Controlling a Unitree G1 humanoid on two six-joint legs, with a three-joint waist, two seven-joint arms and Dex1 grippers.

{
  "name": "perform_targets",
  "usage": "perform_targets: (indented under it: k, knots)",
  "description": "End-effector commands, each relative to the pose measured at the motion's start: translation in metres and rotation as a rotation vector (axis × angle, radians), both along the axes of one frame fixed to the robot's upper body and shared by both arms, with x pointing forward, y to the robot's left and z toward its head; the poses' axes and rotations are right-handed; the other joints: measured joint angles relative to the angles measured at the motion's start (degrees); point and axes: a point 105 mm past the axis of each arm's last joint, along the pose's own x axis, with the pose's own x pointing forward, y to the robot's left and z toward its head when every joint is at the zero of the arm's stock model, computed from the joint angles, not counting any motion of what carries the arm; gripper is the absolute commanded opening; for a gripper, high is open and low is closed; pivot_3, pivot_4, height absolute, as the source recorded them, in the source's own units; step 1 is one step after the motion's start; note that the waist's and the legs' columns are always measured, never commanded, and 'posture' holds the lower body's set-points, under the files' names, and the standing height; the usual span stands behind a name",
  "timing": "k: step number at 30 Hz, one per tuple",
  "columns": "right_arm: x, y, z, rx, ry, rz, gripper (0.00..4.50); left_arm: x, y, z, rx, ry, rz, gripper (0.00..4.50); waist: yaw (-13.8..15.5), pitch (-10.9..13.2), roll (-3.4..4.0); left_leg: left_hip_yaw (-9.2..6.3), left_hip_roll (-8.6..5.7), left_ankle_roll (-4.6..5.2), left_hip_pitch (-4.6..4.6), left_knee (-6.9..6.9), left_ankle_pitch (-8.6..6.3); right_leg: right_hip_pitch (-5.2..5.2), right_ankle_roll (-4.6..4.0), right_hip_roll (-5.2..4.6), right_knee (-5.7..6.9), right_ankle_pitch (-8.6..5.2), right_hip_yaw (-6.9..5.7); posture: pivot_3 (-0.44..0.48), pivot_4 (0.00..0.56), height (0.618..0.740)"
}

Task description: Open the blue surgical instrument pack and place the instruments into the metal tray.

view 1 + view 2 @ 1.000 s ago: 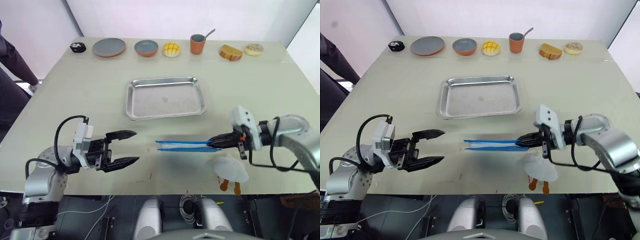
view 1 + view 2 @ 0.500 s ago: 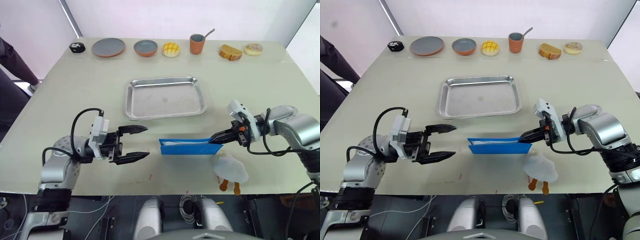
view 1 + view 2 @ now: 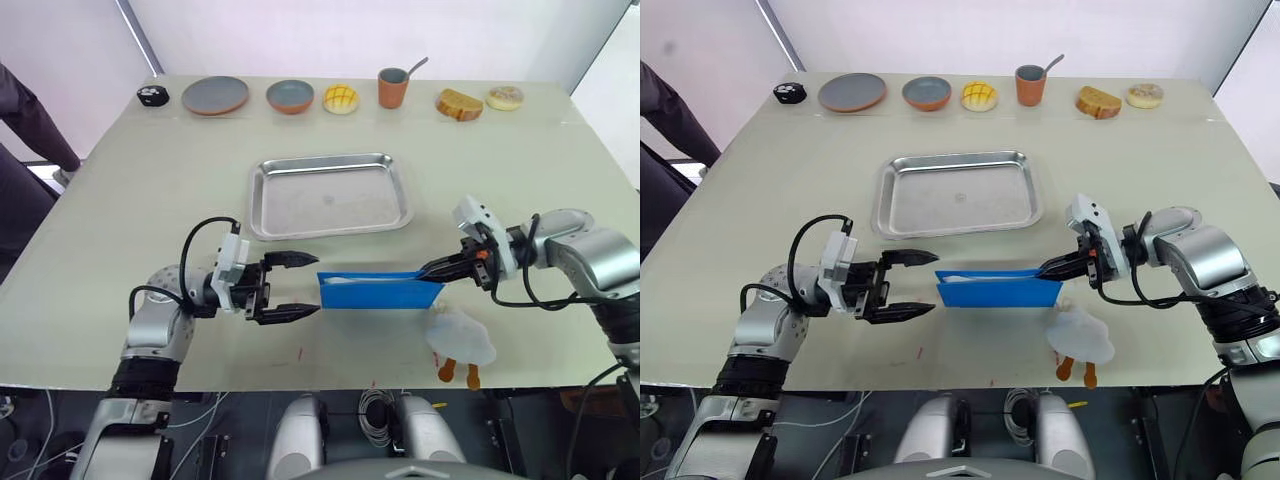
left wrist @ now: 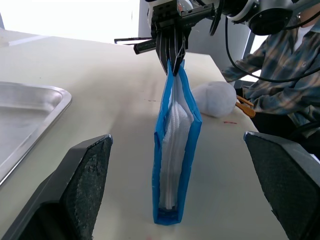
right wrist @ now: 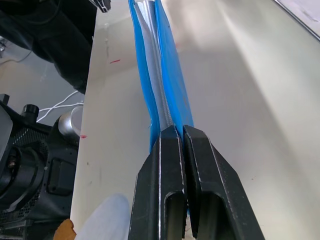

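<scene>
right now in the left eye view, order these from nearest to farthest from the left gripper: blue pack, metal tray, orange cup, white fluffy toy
From the left gripper:
1. blue pack, just beyond its fingertips, toward the right arm.
2. metal tray, close behind, mid-table.
3. white fluffy toy, at the near edge on the right side.
4. orange cup, in the far row.

Bright even light, soft shadows (sharp focus throughout)

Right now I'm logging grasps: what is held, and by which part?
The right gripper pinches the blue pack at its end edge; the left gripper is open, holding nothing.
</scene>
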Motion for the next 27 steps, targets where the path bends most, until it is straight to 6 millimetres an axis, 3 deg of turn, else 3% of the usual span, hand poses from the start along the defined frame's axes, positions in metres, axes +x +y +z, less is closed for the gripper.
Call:
perform_targets:
  k: [1,10,20,22,23,25,27]
  knots:
    - [0.0,0.0,0.003,-0.003,-0.016,-0.006,0.0,-0.001,-0.011,0.002,-0.006,-0.034,-0.052,3.48,0.01,0.0,0.0,0.0,0.0,0.0,0.0,0.0,0.0,0.0,0.0,0.0,0.0,0.0,0.0,0.0,0.15,0.74]
    - [-0.001,0.004,0.001,0.006,-0.017,-0.009,0.0,0.003,-0.027,-0.002,-0.024,-0.052,-0.06,3.48,-0.01,0.0,0.0,-0.03,0.0,0.0,0.0,0.0,0.0,0.0,0.0,0.01,0.01,0.0,0.0,0.0,0.15,0.74]
    - [0.0,0.006,0.0,0.015,-0.024,-0.015,0.0,0.009,-0.031,0.004,-0.045,-0.057,-0.054,3.48,-0.09,0.0,0.0,-0.11,0.0,0.0,0.0,0.0,0.0,0.0,0.0,0.02,0.02,0.0,0.0,0.0,0.15,0.74]
    - [0.0,0.007,-0.001,0.014,-0.026,-0.013,0.0,0.01,-0.031,0.004,-0.048,-0.057,-0.054,2.8,-0.17,0.0,0.0,-0.13,0.0,0.0,0.0,0.0,0.0,0.0,0.0,0.02,0.02,0.0,0.0,0.0,0.15,0.74]
    - [0.001,0.007,0.0,0.015,-0.027,-0.014,0.0,0.01,-0.031,0.004,-0.046,-0.06,-0.055,2.7,-0.17,0.0,0.0,-0.14,0.0,0.0,0.0,0.0,0.0,0.0,0.0,0.02,0.02,0.0,0.0,0.0,0.15,0.74]
    - [0.001,0.007,0.0,0.016,-0.029,-0.015,0.0,0.01,-0.031,0.002,-0.031,-0.069,-0.062,1.76,-0.16,0.0,0.0,-0.14,0.0,0.0,0.0,0.0,0.0,0.0,0.0,0.03,0.02,0.0,-0.01,0.0,0.15,0.74]
    - [0.001,0.007,0.001,0.017,-0.033,-0.015,0.0,0.009,-0.031,-0.001,-0.023,-0.07,-0.063,1.25,-0.16,0.0,0.0,-0.13,0.0,0.0,0.0,0.0,0.0,0.0,0.0,0.03,0.02,0.0,0.0,0.0,0.15,0.74]
